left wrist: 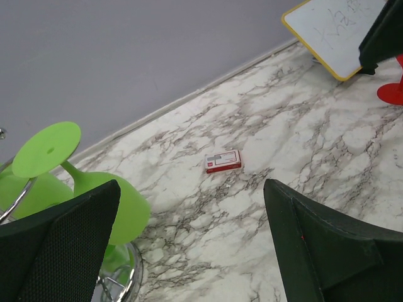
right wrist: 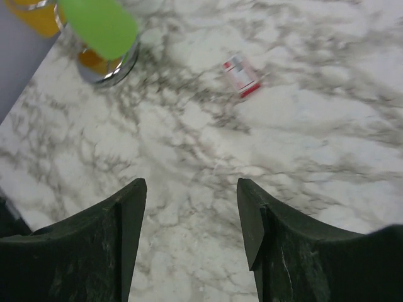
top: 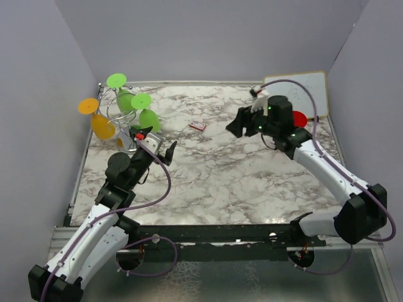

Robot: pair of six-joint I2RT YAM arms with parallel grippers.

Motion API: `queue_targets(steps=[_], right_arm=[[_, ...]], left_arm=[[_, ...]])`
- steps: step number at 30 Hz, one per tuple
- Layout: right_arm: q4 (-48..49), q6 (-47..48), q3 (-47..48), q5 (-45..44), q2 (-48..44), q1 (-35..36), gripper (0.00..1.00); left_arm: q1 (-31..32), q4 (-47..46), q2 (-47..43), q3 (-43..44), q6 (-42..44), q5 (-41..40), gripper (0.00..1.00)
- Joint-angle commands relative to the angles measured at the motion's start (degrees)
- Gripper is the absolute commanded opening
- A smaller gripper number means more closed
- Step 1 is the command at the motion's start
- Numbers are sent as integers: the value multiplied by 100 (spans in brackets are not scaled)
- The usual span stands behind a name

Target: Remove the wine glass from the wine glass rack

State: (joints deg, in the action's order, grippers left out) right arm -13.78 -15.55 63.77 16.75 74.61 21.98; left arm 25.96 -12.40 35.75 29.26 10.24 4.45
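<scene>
Wine glass closest to the left gripper: the green wine glass, which hangs bowl-down from a curled arm of the wine glass rack in the far-left corner of the table. A second green glass and an orange glass hang there too.

The left gripper sits just beside the green bowl on its near side, its jaws spread wide and empty, not around the glass. But the grasp, lift and unhooking of a red glass all look done.

The right gripper is well apart to the right, also wide open and empty. Behind it the red glass, largely hidden, stands by the white board — apparently off the rack. A small card lies between the arms.
</scene>
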Motion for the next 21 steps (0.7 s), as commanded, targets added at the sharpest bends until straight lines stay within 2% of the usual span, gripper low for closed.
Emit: queue_targets(steps=[1, 5, 11, 14, 17, 21], right_arm=[[329, 302, -259, 316, 410, 759, 61], [310, 437, -409, 240, 404, 817, 65], [394, 641, -686, -159, -121, 817, 72], [402, 705, -809, -350, -419, 817, 75], [317, 811, -847, -578, -677, 817, 78], [467, 837, -971, -643, -911, 817, 80]], left_arm=[[-29, 18, -53, 179, -41, -92, 99], [-29, 115, -13, 227, -162, -278, 99], [-30, 254, 284, 375, -332, -537, 99], [-35, 529, 469, 727, -1042, -1160, 99], [-36, 1558, 787, 1476, -2127, -1756, 99], [-42, 2740, 1245, 2403, -3225, -1657, 99]])
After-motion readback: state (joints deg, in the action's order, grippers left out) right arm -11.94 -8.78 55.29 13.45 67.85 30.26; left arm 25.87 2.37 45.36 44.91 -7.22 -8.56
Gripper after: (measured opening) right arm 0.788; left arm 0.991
